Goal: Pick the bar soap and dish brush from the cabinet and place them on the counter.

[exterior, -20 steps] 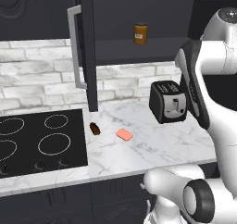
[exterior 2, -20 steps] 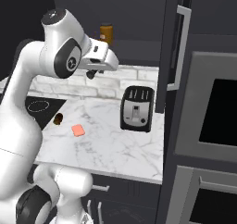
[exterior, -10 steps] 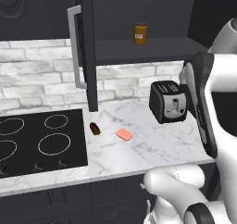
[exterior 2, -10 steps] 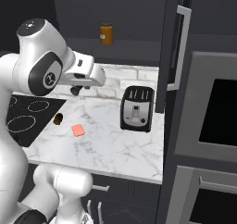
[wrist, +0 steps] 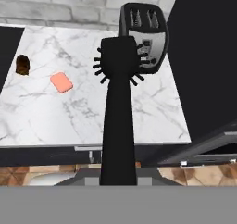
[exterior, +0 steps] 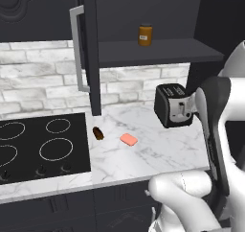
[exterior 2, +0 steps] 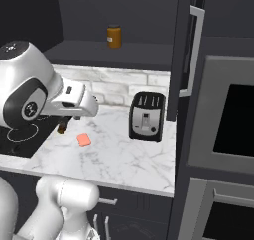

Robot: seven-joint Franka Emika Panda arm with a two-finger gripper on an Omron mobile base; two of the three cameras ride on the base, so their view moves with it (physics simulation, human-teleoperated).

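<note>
Squarely in claw (wrist: pixel 118 179): dish brush (wrist: pixel 119 98)

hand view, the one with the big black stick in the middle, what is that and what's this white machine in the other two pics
The white machine is a robot arm on a driving base in a rendered kitchen. Two pictures come from cameras on the base, behind the arm to its left and right. The third comes from a camera on the hand, looking along the claw.

The black stick is the dish brush, held in the shut claw, handle toward the camera and bristly head pointing away, above the counter.

On the white marble counter lie the pink bar soap, a dark brown lump near the black cooktop, and a toaster. Above, the open black cabinet has an amber jar on its shelf.
</note>
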